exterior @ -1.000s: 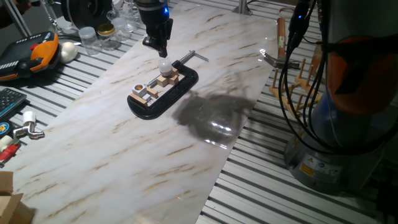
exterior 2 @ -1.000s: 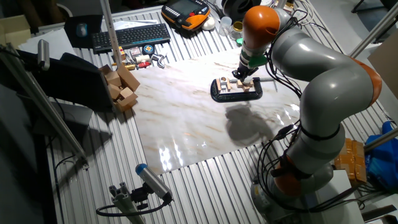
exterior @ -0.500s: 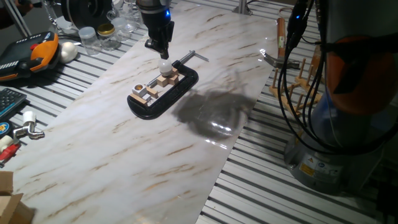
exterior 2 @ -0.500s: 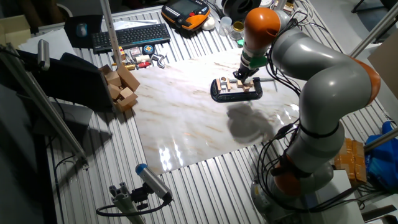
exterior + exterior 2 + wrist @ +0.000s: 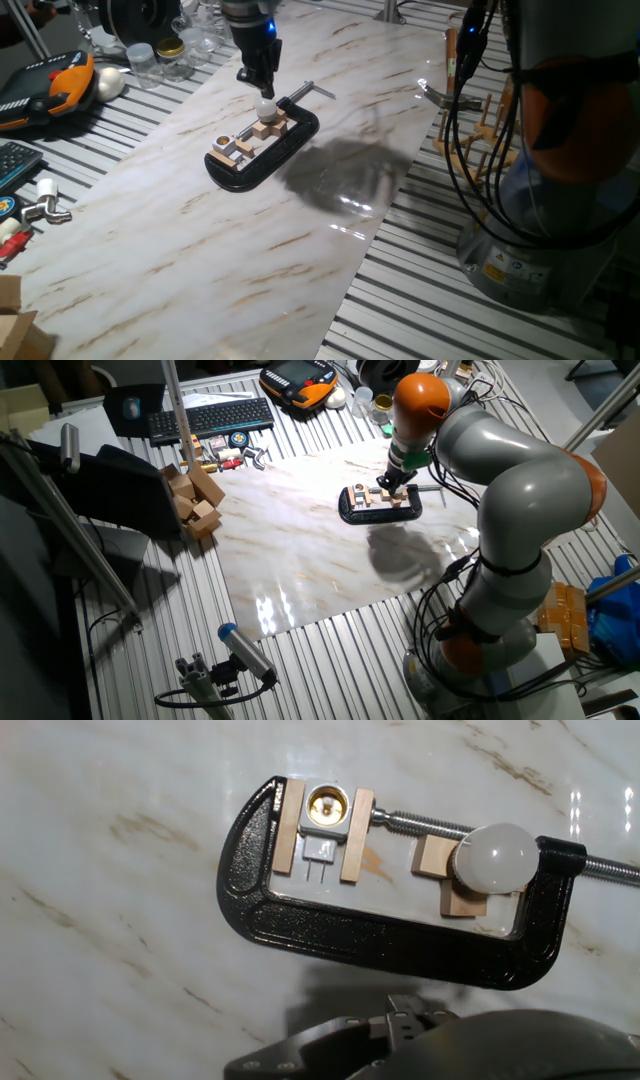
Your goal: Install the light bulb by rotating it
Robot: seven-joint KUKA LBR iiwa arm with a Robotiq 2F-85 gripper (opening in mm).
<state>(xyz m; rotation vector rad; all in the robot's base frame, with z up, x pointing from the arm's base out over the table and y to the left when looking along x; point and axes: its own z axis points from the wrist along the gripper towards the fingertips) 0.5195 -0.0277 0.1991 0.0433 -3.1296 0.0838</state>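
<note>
The light bulb (image 5: 265, 104) is a small frosted white globe standing on a wooden block inside the black clamp (image 5: 283, 152). In the hand view the light bulb (image 5: 497, 858) is at the right end of the clamp (image 5: 380, 942), and an empty brass socket (image 5: 325, 805) sits between two wooden blocks at the left end. My gripper (image 5: 263, 88) hangs just above the bulb and holds nothing; its fingers are closed. It also shows in the other fixed view (image 5: 388, 477). The fingers show at the bottom of the hand view.
Clear glass jars (image 5: 150, 62) and a white egg-shaped ball (image 5: 108, 82) stand at the back left by an orange pendant (image 5: 62, 86). A wooden rack (image 5: 478, 120) and cables are on the right. Wooden blocks (image 5: 198, 500) and a keyboard (image 5: 210, 418) lie beyond the marble board.
My gripper has shifted slightly down, closer over the bulb. The bulb and the clamp have not moved.
</note>
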